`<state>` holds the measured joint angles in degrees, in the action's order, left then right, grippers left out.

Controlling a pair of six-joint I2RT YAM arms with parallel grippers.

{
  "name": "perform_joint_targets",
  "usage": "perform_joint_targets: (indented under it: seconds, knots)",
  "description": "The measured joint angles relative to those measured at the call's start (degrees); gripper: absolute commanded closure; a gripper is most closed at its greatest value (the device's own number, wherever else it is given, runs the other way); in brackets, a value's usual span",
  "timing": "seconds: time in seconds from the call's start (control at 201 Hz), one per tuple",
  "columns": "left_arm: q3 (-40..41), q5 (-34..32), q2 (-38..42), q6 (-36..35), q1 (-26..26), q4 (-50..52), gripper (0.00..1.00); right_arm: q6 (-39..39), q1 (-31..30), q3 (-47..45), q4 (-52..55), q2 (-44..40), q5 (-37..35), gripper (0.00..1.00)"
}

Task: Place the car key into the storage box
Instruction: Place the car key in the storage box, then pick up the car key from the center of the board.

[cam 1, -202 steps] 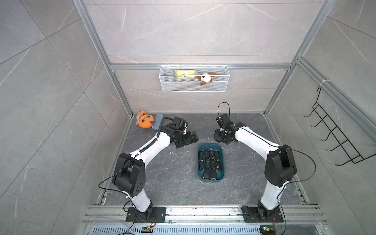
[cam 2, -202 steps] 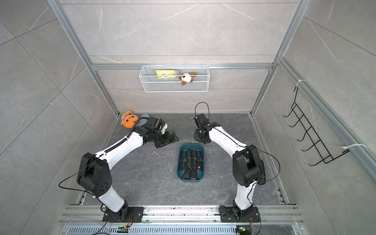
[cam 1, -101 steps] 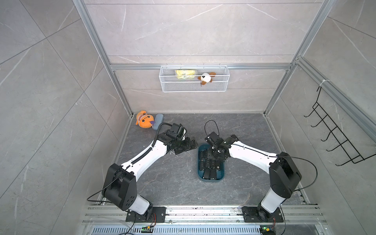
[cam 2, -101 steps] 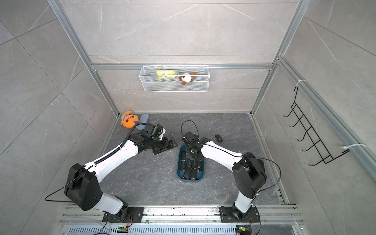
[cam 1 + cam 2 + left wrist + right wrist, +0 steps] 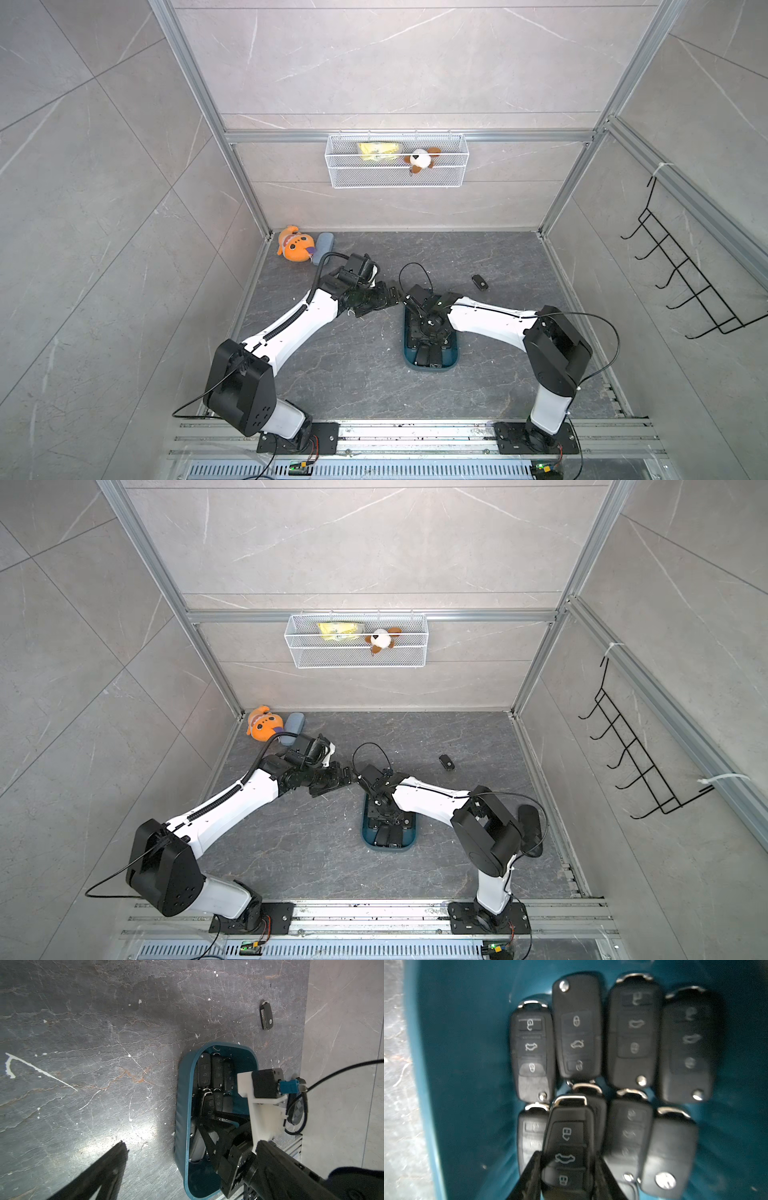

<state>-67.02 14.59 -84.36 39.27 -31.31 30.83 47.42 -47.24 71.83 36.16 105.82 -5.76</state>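
The dark teal storage box (image 5: 432, 366) (image 5: 388, 846) lies on the grey floor with several black car keys in it. My right gripper (image 5: 566, 1157) (image 5: 429, 330) reaches down into the box and is shut on a black car key (image 5: 568, 1142), held just above the keys lying there (image 5: 577, 1028). In both top views the held key is hidden under the wrist. My left gripper (image 5: 392, 296) (image 5: 344, 777) stands open beside the box's far left corner; one finger (image 5: 104, 1167) shows over bare floor. Another car key (image 5: 480, 282) (image 5: 266, 1015) lies on the floor behind the box.
An orange plush (image 5: 295, 249) and a pale blue case (image 5: 322, 247) sit in the back left corner. A white wire basket (image 5: 397, 166) hangs on the back wall. A black hook rack (image 5: 685, 282) is on the right wall.
My right arm swung from the back of the floor to the box and lowered the key into it. My left arm stayed beside the box's corner.
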Motion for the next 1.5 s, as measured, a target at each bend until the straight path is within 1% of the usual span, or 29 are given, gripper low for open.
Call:
perform_joint_targets:
  seconds: [0.244,0.418,0.493,0.597,0.891,1.015,1.174,1.214,1.344,1.503]
  knots:
    - [0.0,-1.2,0.1,0.0,0.1,0.5,0.00,0.0,0.1,2.3,0.0,1.8,0.0,0.66]
    - [0.0,-1.7,0.1,0.0,0.2,0.7,0.00,0.0,0.1,3.3,0.1,2.6,-0.3,0.62]
    - [0.0,-2.1,0.1,0.0,0.2,0.6,0.00,0.0,0.2,3.5,0.4,2.8,-0.4,0.56]
    - [0.0,-2.1,0.1,0.0,0.2,0.7,0.00,-0.4,0.4,3.9,0.4,3.0,-0.5,0.46]
    - [-0.1,-2.0,0.0,0.0,0.1,0.7,0.00,-1.2,0.7,4.7,0.6,2.8,-1.3,0.31]
    - [-1.1,-1.7,-0.5,-0.1,0.0,0.6,0.00,-2.1,1.4,4.6,1.3,0.1,-2.4,0.23]
    - [-3.6,-0.3,-2.5,-0.2,0.0,0.3,0.00,-3.5,4.0,4.3,1.3,-6.6,-4.4,0.04]
    - [-4.2,0.1,-3.2,-0.2,-0.1,0.3,0.00,-4.1,4.9,4.1,1.3,-8.0,-4.9,0.01]
    - [-6.1,1.0,-5.3,-0.3,-0.6,-0.1,0.00,-5.6,8.9,3.4,1.3,-11.1,-6.1,0.01]
    - [-9.9,1.7,-8.6,-0.8,-2.2,-0.5,0.00,-7.8,14.9,2.2,1.3,-11.6,-7.0,0.01]
